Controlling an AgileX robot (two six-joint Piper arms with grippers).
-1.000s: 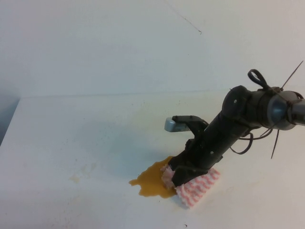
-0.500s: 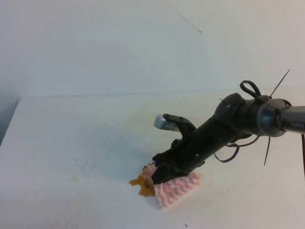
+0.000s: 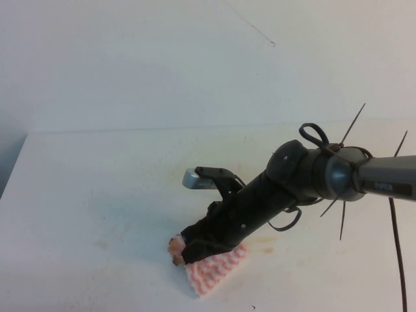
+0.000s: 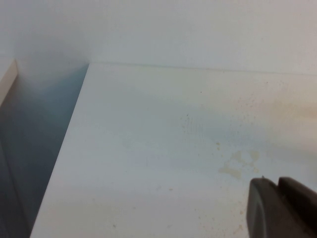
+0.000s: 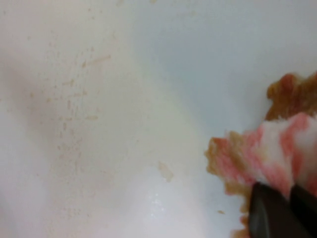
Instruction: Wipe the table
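fig.: my left gripper (image 4: 280, 210) hangs above the counter (image 3: 97, 195) towards its left side, fingertips together on nothing. at centre, on the near side, lies the pink-striped cloth (image 3: 214, 270) (its left end soaked orange-brown). my right gripper (image 3: 185, 252) is clamped on the cloth, pressing it down. a faint yellowish smear (image 3: 263, 246) lies just right.

Right gripper (image 3: 182, 252) sits low at the table's (image 3: 97, 182) near-centre, clamped on the cloth (image 3: 211, 272). The cloth lies on the table under the gripper, extending to its right and near side. A mark (image 3: 104, 244) lies well to this gripper's left. Left gripper (image 4: 280, 208) hangs at the table's near side, away from that mark.
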